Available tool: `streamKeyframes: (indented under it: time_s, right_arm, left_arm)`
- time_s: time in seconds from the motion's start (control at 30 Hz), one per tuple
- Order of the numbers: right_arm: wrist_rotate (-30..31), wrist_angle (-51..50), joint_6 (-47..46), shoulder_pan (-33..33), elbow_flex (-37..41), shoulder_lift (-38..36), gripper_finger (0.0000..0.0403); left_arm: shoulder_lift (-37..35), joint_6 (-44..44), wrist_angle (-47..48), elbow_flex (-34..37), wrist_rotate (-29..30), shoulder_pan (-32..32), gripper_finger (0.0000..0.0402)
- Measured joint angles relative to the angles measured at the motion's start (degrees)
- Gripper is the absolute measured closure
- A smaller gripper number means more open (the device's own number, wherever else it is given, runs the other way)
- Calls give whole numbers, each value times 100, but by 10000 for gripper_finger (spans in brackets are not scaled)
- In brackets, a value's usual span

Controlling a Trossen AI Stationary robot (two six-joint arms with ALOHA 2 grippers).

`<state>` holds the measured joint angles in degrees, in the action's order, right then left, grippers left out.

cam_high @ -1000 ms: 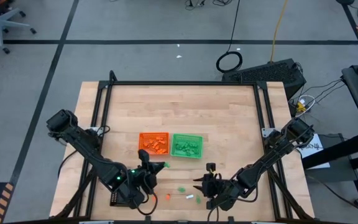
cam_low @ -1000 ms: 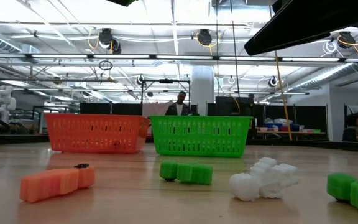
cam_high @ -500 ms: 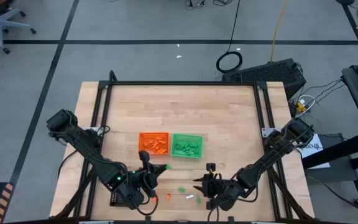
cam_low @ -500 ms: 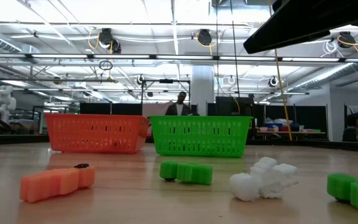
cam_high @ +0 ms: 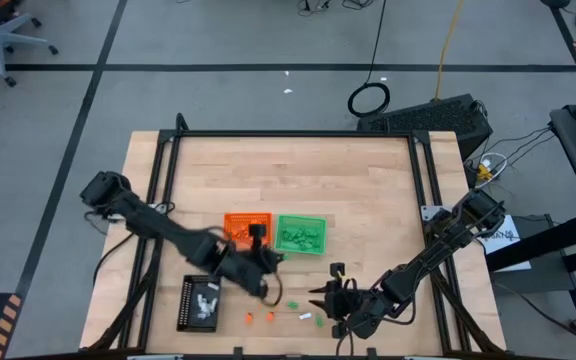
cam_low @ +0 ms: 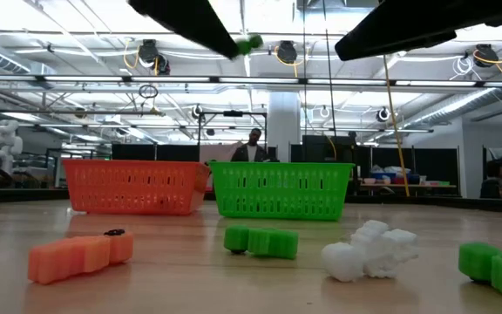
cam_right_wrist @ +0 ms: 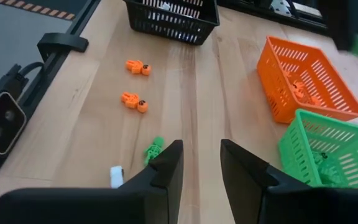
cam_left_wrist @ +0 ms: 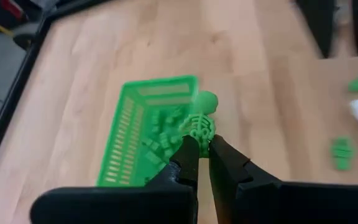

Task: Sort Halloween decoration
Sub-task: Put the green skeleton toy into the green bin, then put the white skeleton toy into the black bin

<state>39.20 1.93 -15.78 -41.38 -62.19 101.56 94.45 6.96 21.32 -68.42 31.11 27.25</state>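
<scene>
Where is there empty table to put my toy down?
The bare wood between the table's far black frame and the orange mesh basket and green mesh basket is free. The near edge is crowded: tiny trinkets, black tray, both arms.

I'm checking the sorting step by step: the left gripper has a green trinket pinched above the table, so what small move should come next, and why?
Probably carry it slightly farther over the green tray and open. The left gripper is shut on the green trinket, which hangs at the tray's edge, not yet above its middle.
</scene>
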Motion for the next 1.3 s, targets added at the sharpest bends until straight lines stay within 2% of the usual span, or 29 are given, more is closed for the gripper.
streamKeyframes:
  time_s: [0.23, 0.37, 0.53, 0.87, 1.17, 1.3]
  right_arm:
    - [0, -2, 206, 52, 0, 0, 312]
    - [-2, -25, 259, 52, 0, 0, 312]
    - [-1, -47, 239, 52, 0, 0, 312]
    - [-2, -102, 58, 52, 0, 0, 312]
    - [-22, -400, -352, 53, 2, 2, 312]
    - [-24, -402, -579, 54, 2, 2, 312]
  left_arm:
    - [48, -803, -268, -2, -1350, -1157, 385]
    - [151, -930, -150, -5, -1803, -1680, 385]
    - [506, -929, -147, 1, -2314, -2031, 385]
    - [1099, -733, -106, 0, -2407, -2064, 375]
    - [1113, -577, -133, 0, -2181, -1881, 273]
    - [1085, -277, -76, -32, -1939, -1763, 249]
